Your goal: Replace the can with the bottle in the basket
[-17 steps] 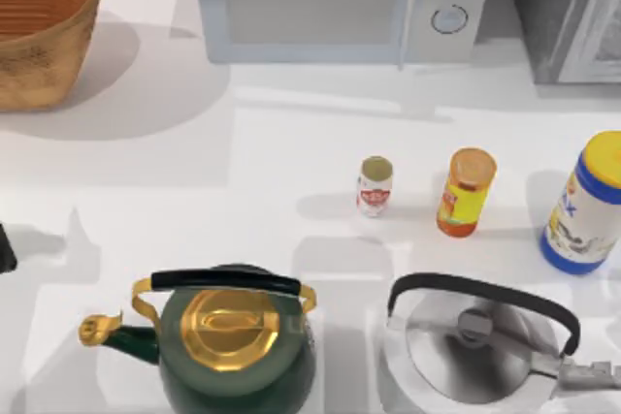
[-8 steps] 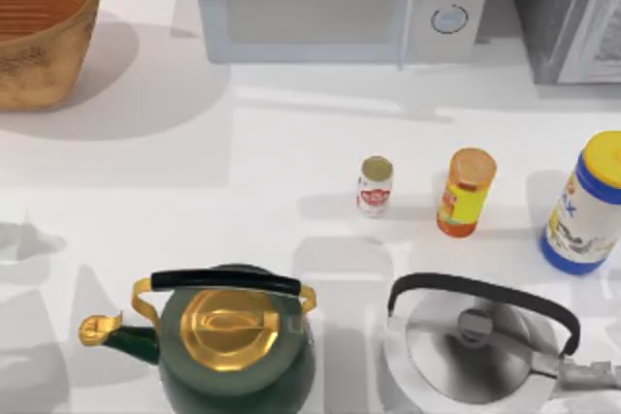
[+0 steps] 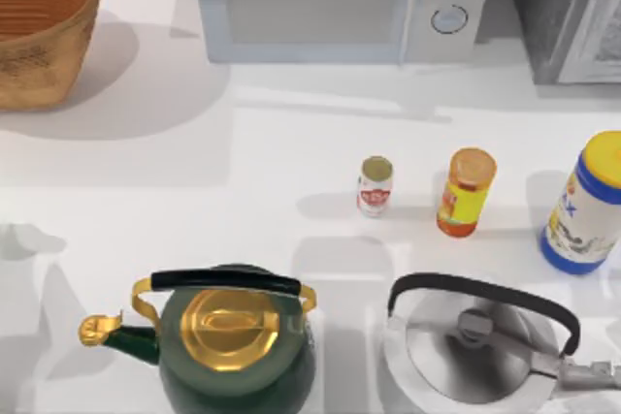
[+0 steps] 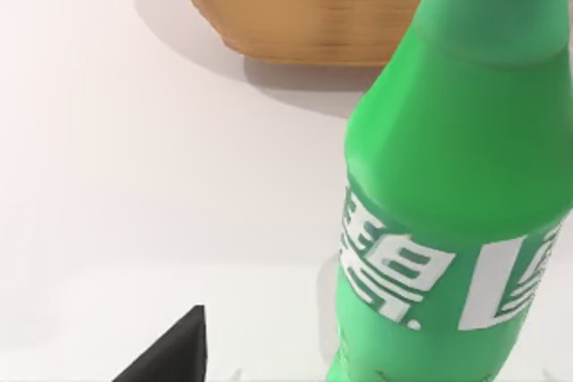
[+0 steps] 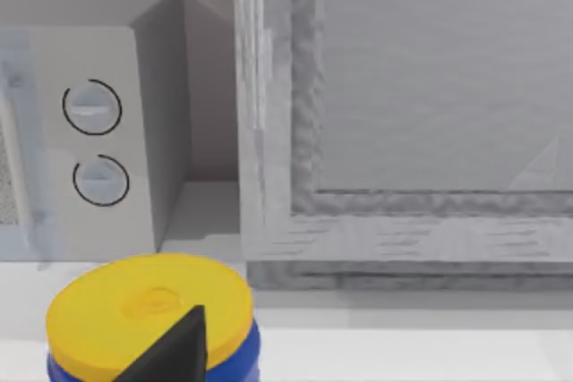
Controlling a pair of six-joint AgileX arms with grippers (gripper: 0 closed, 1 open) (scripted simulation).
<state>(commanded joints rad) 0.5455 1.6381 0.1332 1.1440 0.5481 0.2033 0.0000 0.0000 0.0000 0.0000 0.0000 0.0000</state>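
Basket (image 3: 39, 26) sits at the desk's (image 3: 243, 162) far left corner. Can (image 3: 375, 186) stands upright mid-desk, right of centre, just beside an orange bottle (image 3: 467, 193), apart from it. In the left wrist view, a green bottle (image 4: 457, 185) stands close to the camera, with the basket (image 4: 304, 6) beyond it. Finger state of both grippers: cannot tell.

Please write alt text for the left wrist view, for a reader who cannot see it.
A green plastic bottle with a white-lettered label stands close to the camera on the white table. Behind it sits the tan woven wicker basket, apart from the bottle. A black fingertip of the left gripper pokes in at the picture's edge.
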